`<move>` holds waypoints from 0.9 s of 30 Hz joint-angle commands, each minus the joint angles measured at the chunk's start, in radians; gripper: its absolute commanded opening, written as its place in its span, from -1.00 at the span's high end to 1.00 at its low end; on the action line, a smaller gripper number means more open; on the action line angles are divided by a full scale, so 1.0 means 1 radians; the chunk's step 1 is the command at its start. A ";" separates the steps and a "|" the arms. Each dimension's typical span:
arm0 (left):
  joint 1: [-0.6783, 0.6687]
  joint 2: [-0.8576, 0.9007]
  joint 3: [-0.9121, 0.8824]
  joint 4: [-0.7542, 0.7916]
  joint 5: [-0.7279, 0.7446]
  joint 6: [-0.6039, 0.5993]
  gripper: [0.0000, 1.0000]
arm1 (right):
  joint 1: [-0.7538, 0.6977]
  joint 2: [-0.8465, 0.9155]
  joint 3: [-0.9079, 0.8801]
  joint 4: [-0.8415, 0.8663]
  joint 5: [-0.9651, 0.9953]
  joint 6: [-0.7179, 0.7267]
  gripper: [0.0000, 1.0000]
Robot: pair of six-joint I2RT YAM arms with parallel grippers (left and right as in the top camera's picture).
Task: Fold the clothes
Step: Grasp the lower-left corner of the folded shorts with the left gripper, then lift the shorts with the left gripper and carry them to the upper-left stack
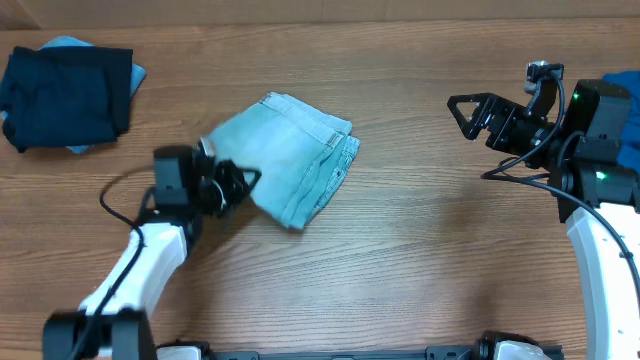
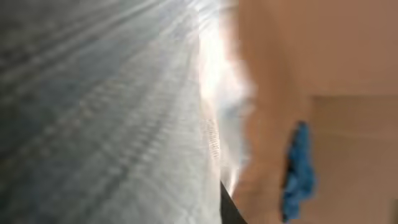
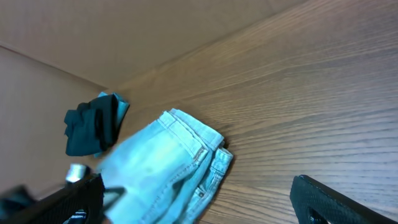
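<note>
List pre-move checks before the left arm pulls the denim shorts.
1. Left gripper shut on left edge of denim shorts: ok.
2. Grip catches every layer: cannot tell, left wrist view is blurred.
3. Right gripper open, clear of the shorts: ok.
4. Shorts apart from dark navy garment: ok.
5. Shorts square to table edge: not ok, they lie skewed.

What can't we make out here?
- Left wrist: all blurred; whether the left gripper holds the denim shorts is unclear; overhead, its own body covers the contact.
- Overhead: blue garment cut off by the right edge, behind the right arm.
- Right wrist: shorts' lower part cut by the bottom edge.
</note>
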 commanded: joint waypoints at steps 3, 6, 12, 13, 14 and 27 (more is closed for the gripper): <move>-0.018 -0.164 0.253 -0.121 0.085 0.038 0.92 | -0.002 -0.002 0.022 0.002 -0.001 -0.007 -1.00; -0.031 -0.193 0.367 -0.183 0.079 0.032 0.92 | -0.002 -0.002 0.022 0.002 -0.001 -0.007 -1.00; -0.052 -0.194 0.597 -0.302 0.041 0.005 0.92 | -0.002 -0.002 0.022 0.002 0.000 -0.008 -1.00; -0.052 -0.194 0.627 -0.313 0.022 0.003 0.93 | -0.002 -0.002 0.022 0.002 0.000 -0.007 -1.00; -0.050 -0.194 0.655 -0.328 -0.003 -0.001 0.92 | -0.002 -0.002 0.022 0.002 0.000 -0.008 -1.00; 0.157 -0.151 0.874 -0.343 -0.267 -0.010 0.92 | -0.002 -0.002 0.022 0.001 0.000 -0.008 -1.00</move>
